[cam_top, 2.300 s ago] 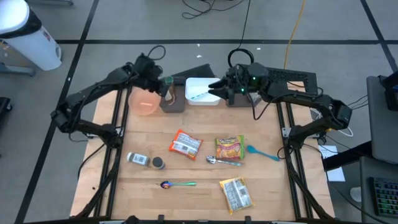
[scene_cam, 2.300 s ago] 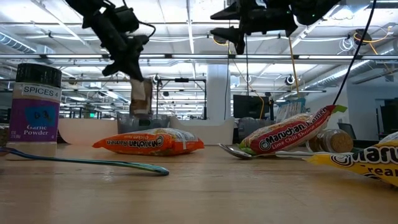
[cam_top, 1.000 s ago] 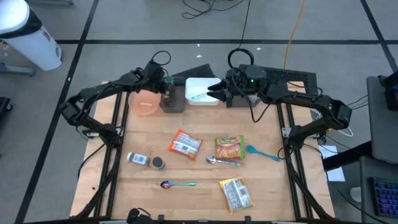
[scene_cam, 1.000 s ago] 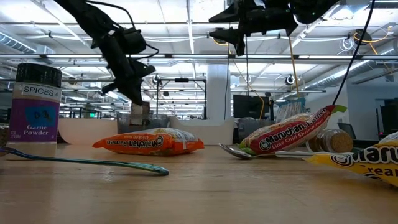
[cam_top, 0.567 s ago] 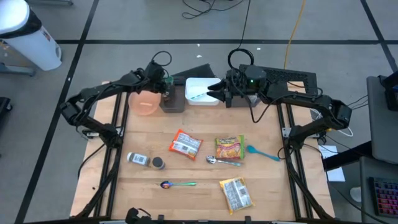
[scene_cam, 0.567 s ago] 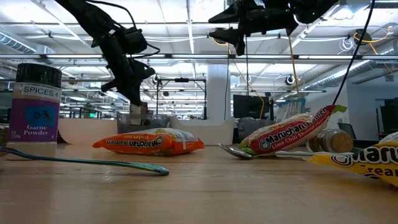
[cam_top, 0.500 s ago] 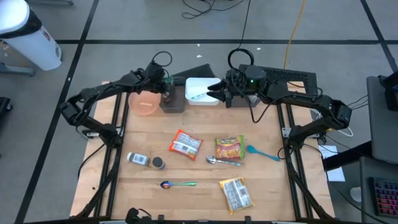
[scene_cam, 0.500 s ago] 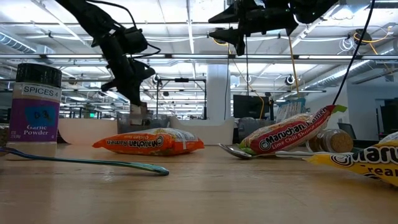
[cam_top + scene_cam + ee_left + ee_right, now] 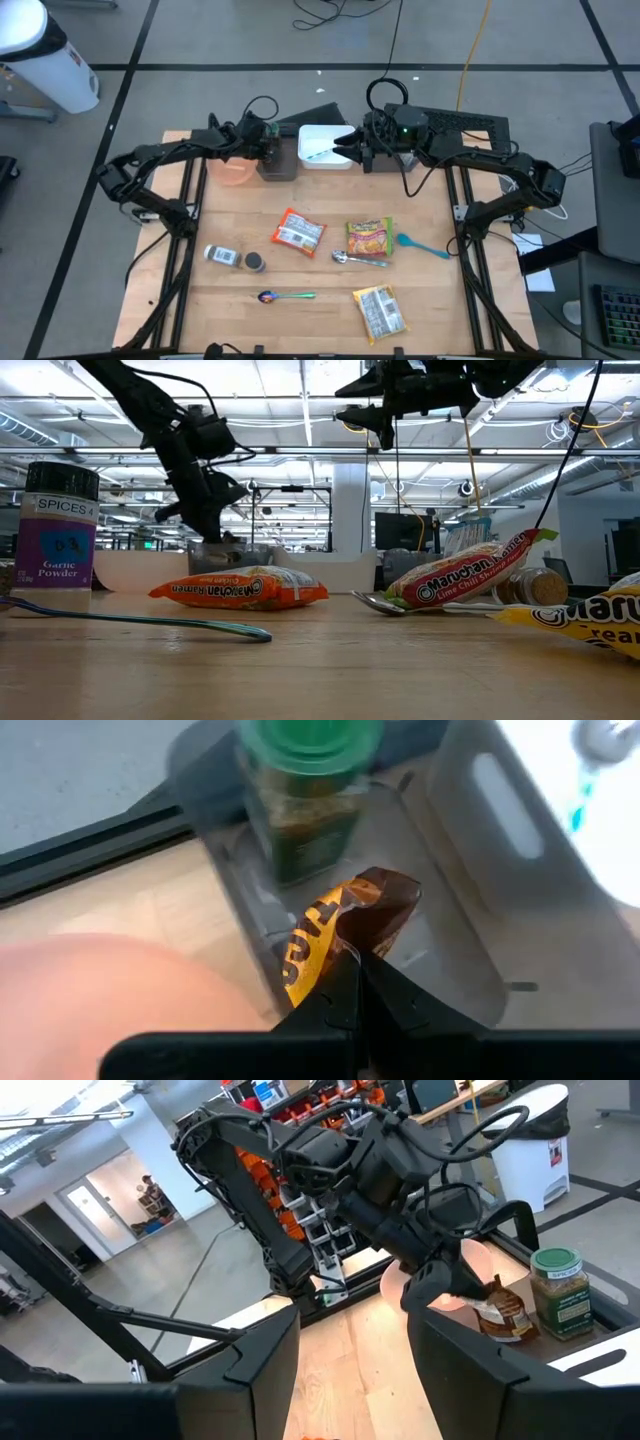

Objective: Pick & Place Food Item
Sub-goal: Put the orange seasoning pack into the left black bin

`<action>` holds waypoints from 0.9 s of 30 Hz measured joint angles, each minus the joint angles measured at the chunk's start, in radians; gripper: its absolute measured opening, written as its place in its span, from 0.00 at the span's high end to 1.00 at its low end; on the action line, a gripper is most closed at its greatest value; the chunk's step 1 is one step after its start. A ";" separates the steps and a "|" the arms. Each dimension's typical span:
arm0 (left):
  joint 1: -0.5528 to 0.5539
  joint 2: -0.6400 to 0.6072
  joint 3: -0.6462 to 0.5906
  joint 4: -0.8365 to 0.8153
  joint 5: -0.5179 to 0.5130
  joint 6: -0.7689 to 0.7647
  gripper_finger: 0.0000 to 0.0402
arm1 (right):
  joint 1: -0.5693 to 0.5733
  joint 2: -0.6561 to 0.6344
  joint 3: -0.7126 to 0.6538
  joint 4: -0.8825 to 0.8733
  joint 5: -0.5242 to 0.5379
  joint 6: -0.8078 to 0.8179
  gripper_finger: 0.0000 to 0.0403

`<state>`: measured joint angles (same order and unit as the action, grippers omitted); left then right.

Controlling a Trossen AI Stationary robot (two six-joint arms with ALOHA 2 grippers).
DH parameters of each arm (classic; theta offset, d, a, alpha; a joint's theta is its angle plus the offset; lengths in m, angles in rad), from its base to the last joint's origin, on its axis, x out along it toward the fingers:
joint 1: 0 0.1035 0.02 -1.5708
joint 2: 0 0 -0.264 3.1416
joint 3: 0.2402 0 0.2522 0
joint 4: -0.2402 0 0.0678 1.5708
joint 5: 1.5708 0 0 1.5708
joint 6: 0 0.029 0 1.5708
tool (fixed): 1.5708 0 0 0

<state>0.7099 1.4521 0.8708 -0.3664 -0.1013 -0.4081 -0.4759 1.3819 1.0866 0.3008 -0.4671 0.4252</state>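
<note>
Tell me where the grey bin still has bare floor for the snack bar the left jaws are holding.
In the grey bin, the end with the green-lidded spice jar is taken. The floor beside the brown snack bar, toward the white bin, is bare. The left gripper is shut on the bar. Outside, the pink bowl crowds the bin's other side.

Spice jar [image 9: 62,525] reads "SPICES 4, Garlic Powder"; right of it, the packet [image 9: 470,580] behind a spoon says "Maruchan, Lime Chili Shrimp".
</note>
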 joint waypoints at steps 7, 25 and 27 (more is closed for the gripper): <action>-0.017 0.000 -0.002 0.039 -0.012 -0.021 0.99 | 0.000 0.000 0.000 0.000 0.000 0.000 0.55; 0.010 0.000 -0.003 0.039 -0.039 -0.069 0.98 | 0.013 0.000 0.000 -0.001 0.000 0.007 0.55; 0.010 0.000 -0.003 0.040 -0.034 -0.069 0.98 | 0.014 0.000 0.000 -0.002 0.000 0.006 0.55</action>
<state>0.7197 1.4525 0.8680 -0.3268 -0.1353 -0.4770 -0.4615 1.3819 1.0866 0.2993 -0.4671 0.4316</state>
